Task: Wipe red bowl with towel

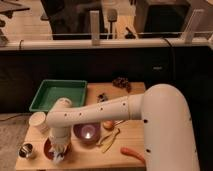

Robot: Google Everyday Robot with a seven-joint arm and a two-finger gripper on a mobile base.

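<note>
The red bowl (49,148) sits at the front left of the wooden table, mostly covered by my arm's end. My gripper (59,151) points down into the bowl with a white towel (58,157) bunched under it, pressed on the bowl's near rim. The white arm (100,112) stretches from the right across the table to the bowl.
A purple bowl (86,133) stands right of the red bowl. A white cup (38,121) and a metal cup (27,150) are to the left. A green tray (59,94) is at the back left. A banana (110,139), a carrot (131,152) and an orange fruit (108,124) lie to the right.
</note>
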